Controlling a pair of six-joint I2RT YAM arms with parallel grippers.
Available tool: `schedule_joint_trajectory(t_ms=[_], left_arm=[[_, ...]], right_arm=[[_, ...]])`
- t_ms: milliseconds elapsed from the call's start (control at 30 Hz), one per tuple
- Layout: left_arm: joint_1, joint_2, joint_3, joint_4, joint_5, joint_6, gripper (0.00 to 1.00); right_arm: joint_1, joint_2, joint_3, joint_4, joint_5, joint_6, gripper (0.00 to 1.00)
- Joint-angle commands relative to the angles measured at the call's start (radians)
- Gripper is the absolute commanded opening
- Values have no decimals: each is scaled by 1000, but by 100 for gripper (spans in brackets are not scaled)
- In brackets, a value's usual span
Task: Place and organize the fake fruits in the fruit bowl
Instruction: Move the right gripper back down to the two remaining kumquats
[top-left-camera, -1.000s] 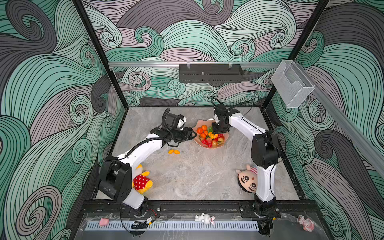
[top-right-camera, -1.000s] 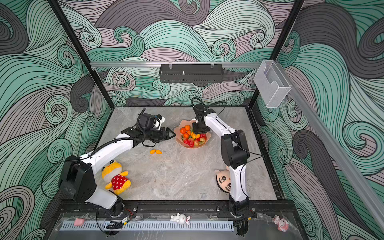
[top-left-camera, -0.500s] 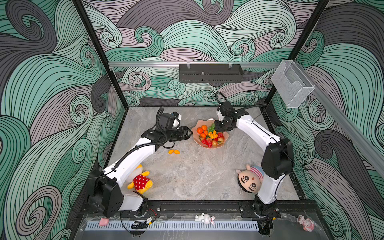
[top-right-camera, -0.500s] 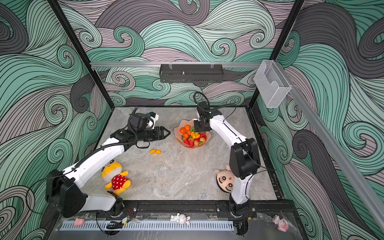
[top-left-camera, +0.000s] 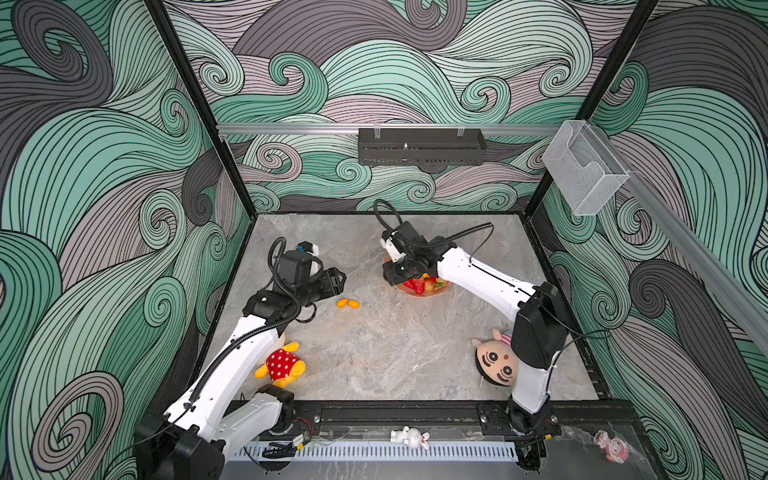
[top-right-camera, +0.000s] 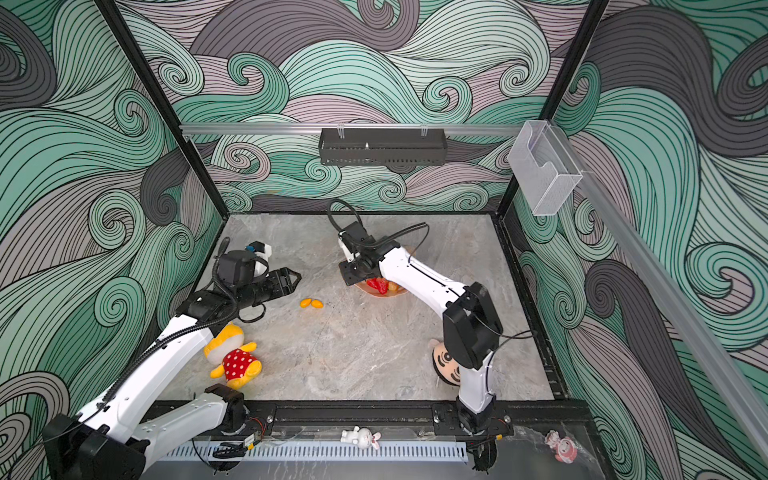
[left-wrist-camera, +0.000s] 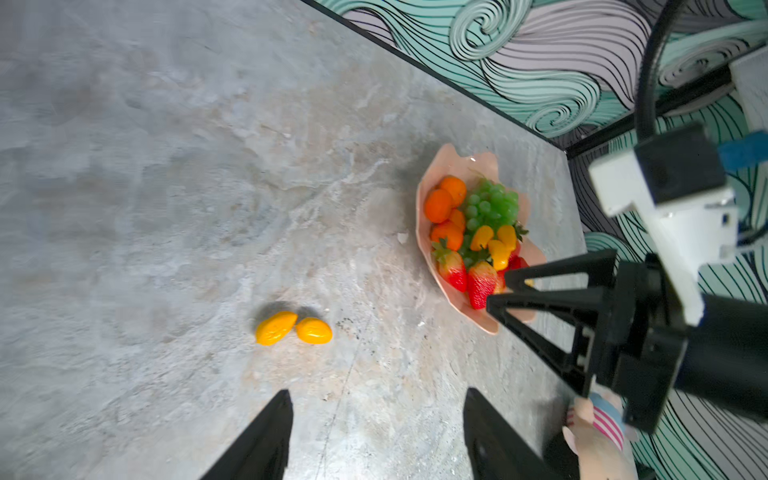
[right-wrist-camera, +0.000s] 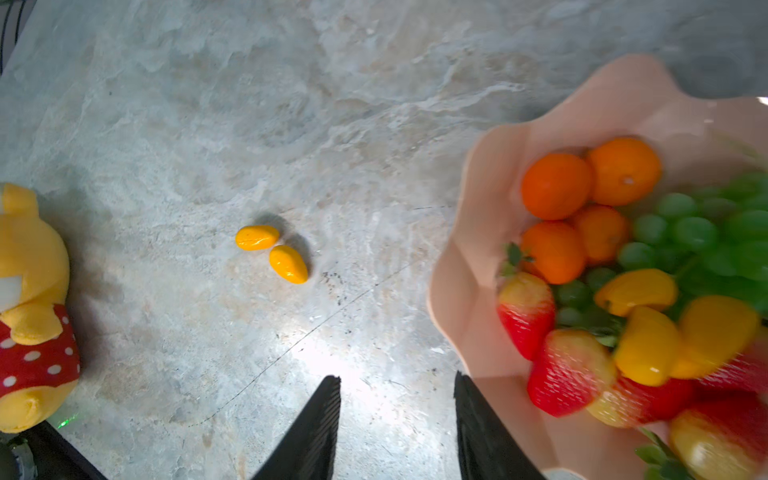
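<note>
Swirling green, grey and mauve waves cover the walls around a grey marbled table (top-left-camera: 395, 357). Toward its back sits the pink bowl (left-wrist-camera: 419, 199) with a wavy rim, and most of the fruit lies in it. There is a bunch of grapes (left-wrist-camera: 492, 205), tangerines (left-wrist-camera: 438, 205) beside them, strawberries (left-wrist-camera: 482, 282) at one edge and a few yellow kumquats (left-wrist-camera: 498, 253) in the middle. Two loose kumquats (top-left-camera: 342, 303) lie touching each other on the bare table, well apart from the bowl, between it and the left arm.

The left gripper (left-wrist-camera: 376, 395) hangs above the table with its jaws parted and nothing between them (only stone shows in the gap). The loose pair lies ahead of its tips, untouched. The right gripper (right-wrist-camera: 397, 378) is over the bowl's edge on the side facing the loose pair, its jaws likewise apart and empty. In the right wrist view one finger (right-wrist-camera: 478, 428) overlaps the rim, though I cannot tell whether it touches. The left wrist view shows its tips in front of the strawberries.

A yellow plush toy (top-left-camera: 282, 365) in a red spotted top lies by the left arm, and a round-faced doll (top-left-camera: 496, 365) lies by the right arm's base. A clear box (top-left-camera: 582, 166) hangs on the right wall and a black tray (top-left-camera: 419, 145) on the back rail.
</note>
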Motion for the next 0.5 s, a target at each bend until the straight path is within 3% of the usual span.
schedule_joint_trajectory(t_ms=[0,267,467], left_arm=[[86,-47,-26,-42,60,-19,68],[251,-77,-87,-31,186,-27,68],[317,-64,-117,-20,238,-19,68]], right_arm=[[46,66,56,-22,-12,-23,45],[109,228,155,-20,-39,-73,45],[115,329,228,-26,-49,-103,46]])
